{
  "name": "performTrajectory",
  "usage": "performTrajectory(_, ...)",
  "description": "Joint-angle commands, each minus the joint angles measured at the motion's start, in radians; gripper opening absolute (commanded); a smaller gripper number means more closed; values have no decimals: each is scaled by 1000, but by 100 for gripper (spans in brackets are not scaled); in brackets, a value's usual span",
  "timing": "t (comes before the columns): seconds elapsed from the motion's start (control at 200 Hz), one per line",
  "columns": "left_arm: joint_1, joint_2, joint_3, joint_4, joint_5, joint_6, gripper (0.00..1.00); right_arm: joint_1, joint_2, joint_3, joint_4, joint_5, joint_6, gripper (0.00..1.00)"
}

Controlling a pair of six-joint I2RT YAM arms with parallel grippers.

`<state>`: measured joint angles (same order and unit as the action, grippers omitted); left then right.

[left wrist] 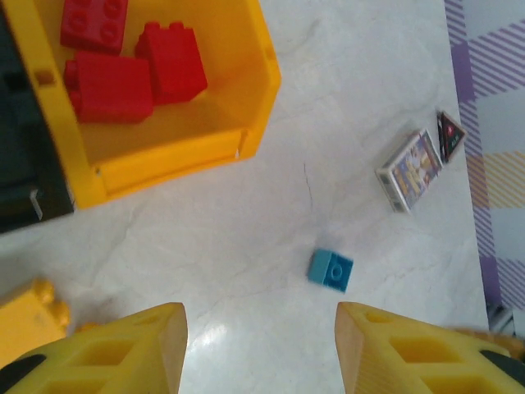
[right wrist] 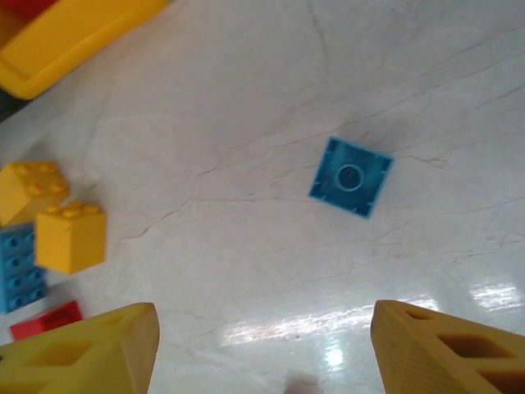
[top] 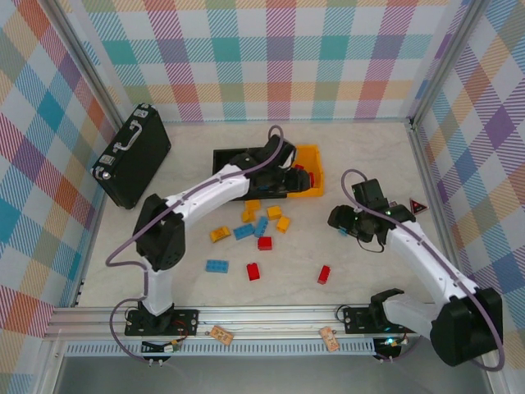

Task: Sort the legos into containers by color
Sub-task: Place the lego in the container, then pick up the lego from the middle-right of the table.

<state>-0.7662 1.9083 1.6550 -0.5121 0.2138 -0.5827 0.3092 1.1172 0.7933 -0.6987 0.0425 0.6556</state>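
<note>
Marbled tabletop (right wrist: 205, 123) bears an overturned blue lego (right wrist: 351, 176) beneath my right gripper (right wrist: 262, 336), spread empty probably to straddle it, while my left gripper (left wrist: 258, 336), likewise spread, hangs beside the yellow bin (left wrist: 264, 78) of red legos (left wrist: 111, 86).

In the yellow bin (left wrist: 176, 152), three red bricks (left wrist: 111, 86) jumbled close together, studs showing. Touching its side, a black bin (left wrist: 20, 164). Out on the bare surface, well apart from the bins, a small blue brick (right wrist: 351, 176) lying upside down, hollow side up. In front of the bins, scattered bricks (top: 244, 231) in yellow, blue and red, lying loose, none stacked.
</note>
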Motion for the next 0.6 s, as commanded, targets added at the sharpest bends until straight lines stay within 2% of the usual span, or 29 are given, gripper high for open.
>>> performTrajectory(0.0, -16, -94, -127, 76, 38, 2, 51, -23, 68, 27, -12, 31, 30, 70)
performTrajectory(0.265, -39, -278, -407, 130, 56, 10, 53, -51, 251, 53, 46, 75, 43, 70)
performTrajectory(0.395, -69, -340, -496, 136, 28, 2, 54, -57, 324, 68, 76, 76, 45, 69)
performTrajectory(0.51, -83, -360, -551, 147, 15, -22, 54, -59, 397, 90, 89, 71, 43, 65)
performTrajectory(0.595, -90, -358, -577, 158, 6, -37, 54, -59, 431, 105, 96, 63, 33, 58)
